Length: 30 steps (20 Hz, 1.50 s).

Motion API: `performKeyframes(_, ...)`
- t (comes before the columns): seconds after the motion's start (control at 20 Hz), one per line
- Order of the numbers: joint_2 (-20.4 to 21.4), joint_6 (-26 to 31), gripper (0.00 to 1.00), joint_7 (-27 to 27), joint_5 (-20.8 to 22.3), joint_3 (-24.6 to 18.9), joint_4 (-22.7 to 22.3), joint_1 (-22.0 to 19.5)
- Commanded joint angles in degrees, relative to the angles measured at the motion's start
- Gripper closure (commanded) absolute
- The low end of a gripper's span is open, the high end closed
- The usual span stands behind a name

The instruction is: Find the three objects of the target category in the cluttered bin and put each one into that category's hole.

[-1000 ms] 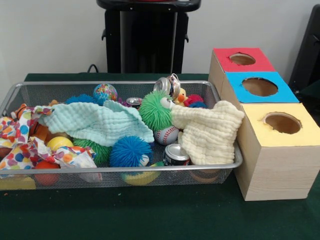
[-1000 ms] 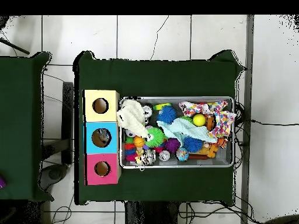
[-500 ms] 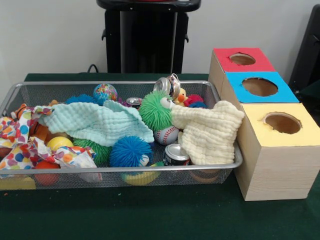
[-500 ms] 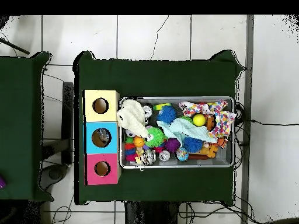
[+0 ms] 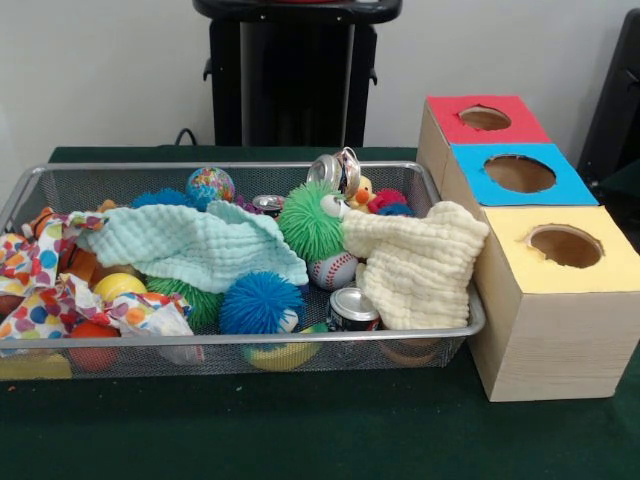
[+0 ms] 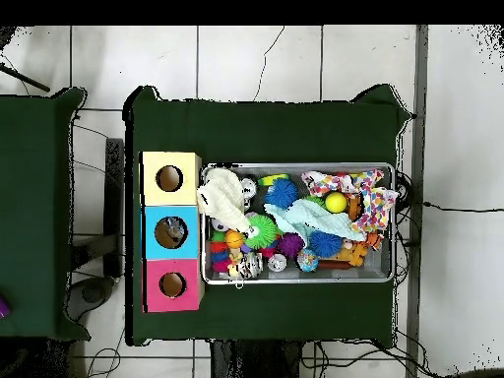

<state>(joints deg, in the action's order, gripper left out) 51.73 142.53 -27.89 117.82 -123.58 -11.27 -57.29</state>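
The wire-mesh bin (image 5: 440,345) sits on a green cloth-covered table (image 5: 300,430), its silver rim rounded at the corners. At its left end lies a crumpled polka-dot cloth (image 5: 40,290) over a smooth yellow ball (image 5: 118,285) and an orange one (image 5: 92,330). Next comes a pale mint waffle-textured cloth (image 5: 190,245), draped in soft folds across the middle, with a glossy multicoloured ball (image 5: 210,184) behind it. A spiky blue rubber ball (image 5: 260,303) rests at the front wall (its bristles fine and dense), and a spiky green one with eyes (image 5: 310,220) stands higher. Just beside it is a stitched baseball (image 5: 333,270); a metal can (image 5: 352,308) stands upright near the front, and another shiny can (image 5: 335,172) tilts at the back. A cream waffle cloth (image 5: 415,265) hangs over the right rim. Right of the bin stand three wooden boxes with round holes: yellow-topped (image 5: 565,260), blue-topped (image 5: 515,175) and red-topped (image 5: 485,120). No gripper appears in either view, so the jaws cannot be judged.
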Motion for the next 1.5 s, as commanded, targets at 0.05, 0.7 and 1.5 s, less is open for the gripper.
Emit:
performKeyframes(0.05,-0.76,5.05,1.00,20.97,11.67,-6.54,6.62,-1.84)
performKeyframes(0.7,-1.63,4.56,1.00,31.16,26.21,-16.22,7.07,-4.26)
performKeyframes(1.5,-1.85,3.53,1.00,28.53,24.72,-16.98,6.96,-4.38)
